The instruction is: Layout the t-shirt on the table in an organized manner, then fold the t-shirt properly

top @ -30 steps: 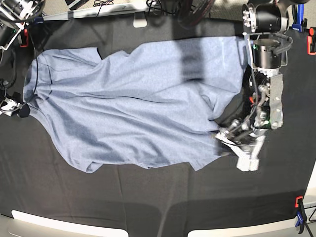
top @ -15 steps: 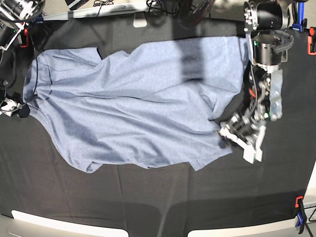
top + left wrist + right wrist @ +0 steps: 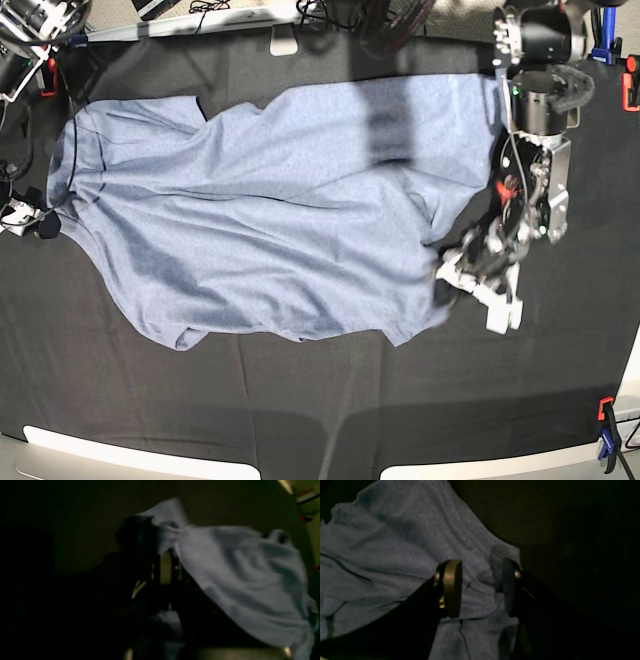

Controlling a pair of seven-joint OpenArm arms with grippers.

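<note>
Currently laying-out step, folding not begun. Light blue-grey heathered cotton t-shirt [image 3: 270, 210] lies spread but rumpled across black-draped table [image 3: 300, 400], plain side up. Left gripper [image 3: 462, 277] clenched on shirt's corner at hem edge, cloth lifted in wrist view. Right gripper [image 3: 480, 587] parted, jaws hovering above shirt, not pinching. Next move likely: draw held corner inward, flatten wrinkles, keep grip from slipping.

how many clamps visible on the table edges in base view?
4. Orange clamp far left edge; blue clamp and orange clamp at the far right corner; orange-and-blue clamp near right edge. Others may be hidden behind the arms or out of frame.
</note>
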